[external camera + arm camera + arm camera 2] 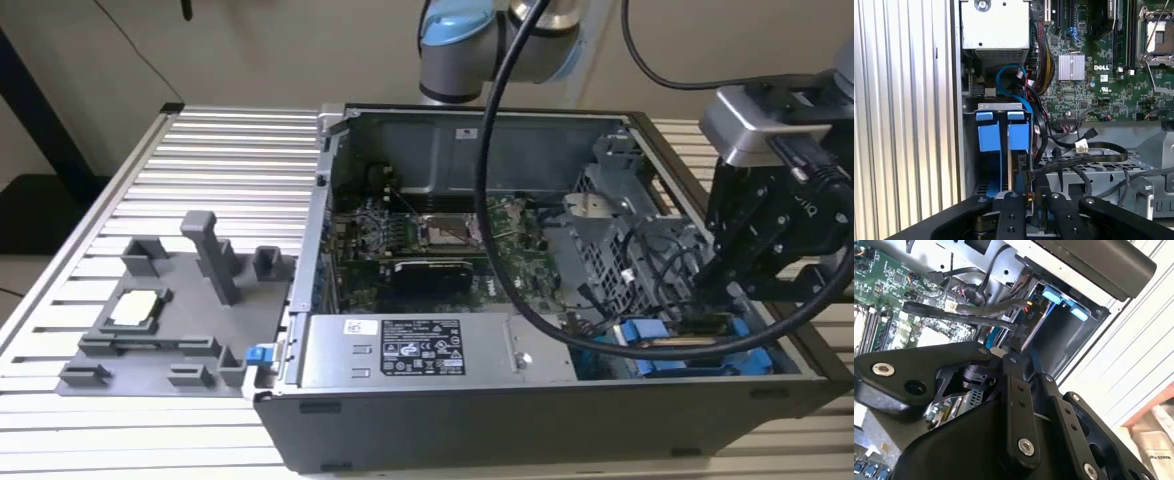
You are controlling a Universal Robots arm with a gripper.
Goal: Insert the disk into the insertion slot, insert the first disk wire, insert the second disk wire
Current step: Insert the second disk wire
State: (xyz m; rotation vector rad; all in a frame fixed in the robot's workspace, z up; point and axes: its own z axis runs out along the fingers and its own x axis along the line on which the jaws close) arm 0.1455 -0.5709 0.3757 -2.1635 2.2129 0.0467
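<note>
The hand (714,300) is down inside the open computer case (441,420), at the drive cage corner on the exterior view's right. Its black fingers (1019,212) are drawn close together in the first wrist view, pinching the thin black disk at the tips; same pinch seen in the second wrist view (1015,346), with a dark cable (974,315) running behind it across the case.

Directly under the fingertips sits a blue carrier in the grey sheet-metal cage, blue tabs up. A second blue carrier (988,136) sits just beside it in the same cage. In the exterior view the blue carriers (654,340) lie just below the hand.

Further from the hand: a blue cable loop (1006,75) and the green motherboard (1094,75), then the grey power supply box (414,350) with a black-and-white sticker.

Outside the case, well apart from the hand, a grey fixture block (174,310) rests on the ribbed metal table (214,160)
</note>
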